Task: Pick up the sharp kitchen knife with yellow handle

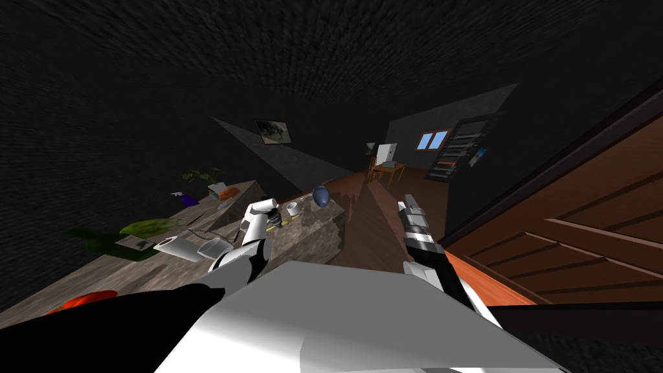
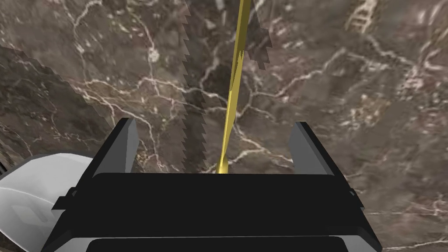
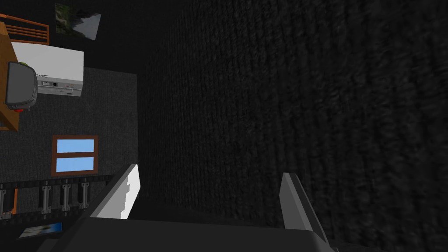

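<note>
My left gripper hangs over the marble counter with its fingers spread. The yellow-handled knife lies on the counter between them, touching neither. My right gripper, also spread, is held out beyond the counter's end.

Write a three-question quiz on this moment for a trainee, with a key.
1. True or false: the left gripper is shut on the knife.
2. What does the knife lie on? A) a wooden floor B) a brown veined counter C) a chair seat
3. Fill in: the right gripper, away from the counter, is ____ (open or shut).
Key:
1. False. Its fingers stand open with the yellow handle between them, touching neither.
2. B.
3. Open, holding nothing.
</note>
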Available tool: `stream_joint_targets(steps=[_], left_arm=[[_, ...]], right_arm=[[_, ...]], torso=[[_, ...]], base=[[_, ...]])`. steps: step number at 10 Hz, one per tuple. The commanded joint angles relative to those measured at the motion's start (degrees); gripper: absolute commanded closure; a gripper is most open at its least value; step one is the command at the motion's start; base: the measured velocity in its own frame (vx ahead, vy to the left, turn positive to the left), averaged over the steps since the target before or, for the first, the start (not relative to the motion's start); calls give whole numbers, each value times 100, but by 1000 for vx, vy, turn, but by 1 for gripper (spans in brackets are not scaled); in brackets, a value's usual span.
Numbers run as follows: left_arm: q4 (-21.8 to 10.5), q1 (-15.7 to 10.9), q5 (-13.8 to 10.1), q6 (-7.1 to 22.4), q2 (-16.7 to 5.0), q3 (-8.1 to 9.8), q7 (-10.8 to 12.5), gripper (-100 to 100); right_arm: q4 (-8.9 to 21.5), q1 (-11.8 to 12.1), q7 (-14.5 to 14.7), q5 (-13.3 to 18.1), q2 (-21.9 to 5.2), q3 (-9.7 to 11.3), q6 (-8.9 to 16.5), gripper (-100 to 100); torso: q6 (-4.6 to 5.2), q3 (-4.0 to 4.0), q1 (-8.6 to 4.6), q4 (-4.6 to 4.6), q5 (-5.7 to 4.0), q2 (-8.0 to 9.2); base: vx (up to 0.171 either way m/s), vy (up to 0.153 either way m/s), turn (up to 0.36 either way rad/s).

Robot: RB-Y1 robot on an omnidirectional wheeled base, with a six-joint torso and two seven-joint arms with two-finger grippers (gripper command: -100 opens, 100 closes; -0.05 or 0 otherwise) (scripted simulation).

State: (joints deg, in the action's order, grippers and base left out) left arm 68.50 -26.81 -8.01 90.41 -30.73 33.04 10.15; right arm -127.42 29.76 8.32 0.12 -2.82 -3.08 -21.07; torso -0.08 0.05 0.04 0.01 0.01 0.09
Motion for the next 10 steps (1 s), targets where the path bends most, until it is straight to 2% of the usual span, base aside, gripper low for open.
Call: stream_joint_targets(steps=[1, 3, 6, 7, 8, 9, 10], left_arm=[[-178, -98, -63, 137, -54, -24, 2, -100], [-447, -224, -165, 336, -139, -51, -14, -100], [-662, -347, -284, 591, -277, -38, -65, -100], [-619, -319, -256, 517, -241, -44, -50, -100], [-627, -325, -260, 539, -245, -44, -52, 0], [-723, -282, -255, 373, -189, -75, -50, -100], [-772, -261, -253, 291, -160, -90, -48, -100]], right_arm=[[0, 0, 0, 0, 0, 0, 0, 0], [0, 0, 0, 0, 0, 0, 0, 0], [0, 0, 0, 0, 0, 0, 0, 0], [0, 0, 0, 0, 0, 0, 0, 0], [0, 0, 0, 0, 0, 0, 0, 0], [0, 0, 0, 0, 0, 0, 0, 0], [0, 0, 0, 0, 0, 0, 0, 0]], torso=[[0, 0, 0, 0, 0, 0], [0, 0, 1, 0, 0, 1], [0, 3, 6, 1, 1, 5], [0, 4, 7, 2, 2, 7], [-2, 2, 2, 1, 1, 3], [-2, 0, -1, 0, 0, 0], [-1, -1, -3, -1, 1, -2]], base=[[-8, 10, -30], [-11, 13, -40], [-21, 25, -74], [-11, 12, -24], [0, 0, 0], [0, 0, 0], [3, -4, 12]])
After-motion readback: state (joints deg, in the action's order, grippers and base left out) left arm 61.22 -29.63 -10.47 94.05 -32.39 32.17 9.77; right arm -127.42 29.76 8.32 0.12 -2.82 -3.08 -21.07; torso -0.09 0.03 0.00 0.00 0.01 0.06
